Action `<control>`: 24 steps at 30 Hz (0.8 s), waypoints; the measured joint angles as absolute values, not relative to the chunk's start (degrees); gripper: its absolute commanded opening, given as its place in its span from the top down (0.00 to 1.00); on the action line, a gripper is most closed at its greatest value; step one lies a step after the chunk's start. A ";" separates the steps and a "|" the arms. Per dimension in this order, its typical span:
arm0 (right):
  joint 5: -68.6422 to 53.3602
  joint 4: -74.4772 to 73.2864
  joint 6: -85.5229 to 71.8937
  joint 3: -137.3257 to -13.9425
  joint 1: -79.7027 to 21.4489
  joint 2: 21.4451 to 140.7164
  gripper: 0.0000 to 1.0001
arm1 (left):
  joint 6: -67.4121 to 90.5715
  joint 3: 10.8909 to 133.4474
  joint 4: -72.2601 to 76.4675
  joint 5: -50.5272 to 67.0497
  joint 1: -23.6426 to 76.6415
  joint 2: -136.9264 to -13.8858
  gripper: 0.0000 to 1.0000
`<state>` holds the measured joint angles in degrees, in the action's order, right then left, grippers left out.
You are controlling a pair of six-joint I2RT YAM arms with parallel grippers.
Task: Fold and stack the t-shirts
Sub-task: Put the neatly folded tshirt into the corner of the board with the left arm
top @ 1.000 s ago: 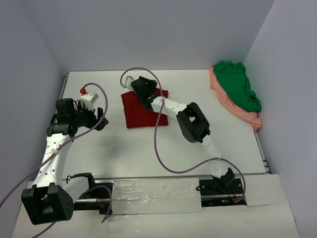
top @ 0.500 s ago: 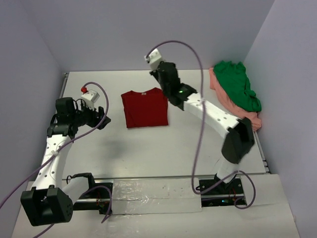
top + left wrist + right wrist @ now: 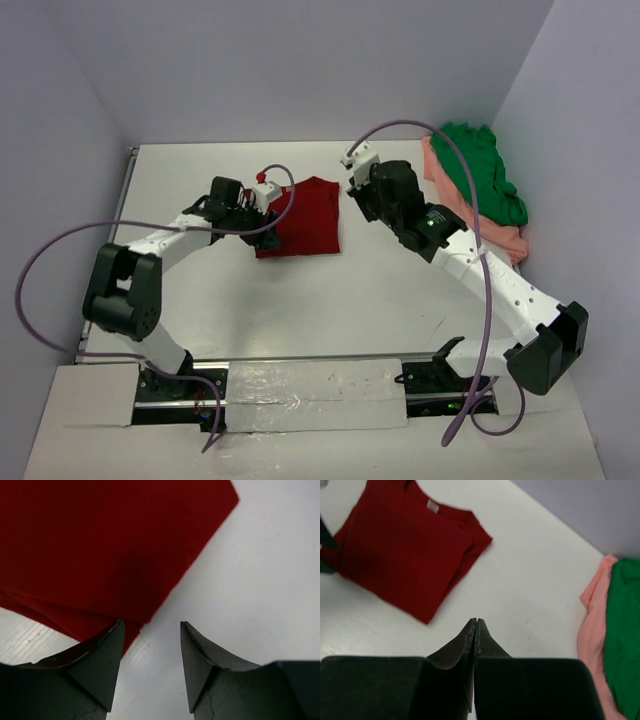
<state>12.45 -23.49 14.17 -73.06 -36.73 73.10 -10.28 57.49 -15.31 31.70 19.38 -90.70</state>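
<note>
The dark red t-shirt (image 3: 308,212) lies folded flat at the table's middle back, its pale neck label (image 3: 432,506) showing. My left gripper (image 3: 267,228) sits low at the shirt's near left corner, open. In the left wrist view the red t-shirt (image 3: 100,545) ends at the left fingertip (image 3: 112,635), and bare table shows between the jaws of the left gripper (image 3: 150,625). My right gripper (image 3: 357,195) hovers just right of the shirt, shut and empty (image 3: 476,621). The green t-shirt (image 3: 482,168) lies crumpled on the salmon pink t-shirt (image 3: 478,215) at the back right.
Lilac walls close off the table (image 3: 330,300) at the back and both sides. Purple cables loop over both arms. The right arm's elbow (image 3: 545,350) reaches near the right front edge. A taped rail (image 3: 310,385) runs along the near edge.
My left arm swung from the table's left side to the red shirt's near left corner, jaws narrowing. The right gripper shut, lifted off the shirt and drew back to its right.
</note>
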 measured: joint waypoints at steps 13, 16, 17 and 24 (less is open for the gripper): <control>8.05 -23.24 14.17 -64.42 -31.55 67.68 1.00 | -3.11 74.41 -4.10 18.57 24.38 -107.83 0.41; 6.83 -23.31 14.24 -63.31 -30.63 67.68 0.75 | -2.52 74.76 -2.85 16.10 25.41 -107.79 0.34; 6.20 -23.44 14.55 -63.09 -30.59 67.68 0.50 | -2.33 74.67 -2.72 15.11 25.71 -107.79 0.33; 8.75 -22.57 17.54 -62.28 -36.07 70.87 0.42 | -2.20 60.38 1.76 5.30 26.30 -96.12 0.28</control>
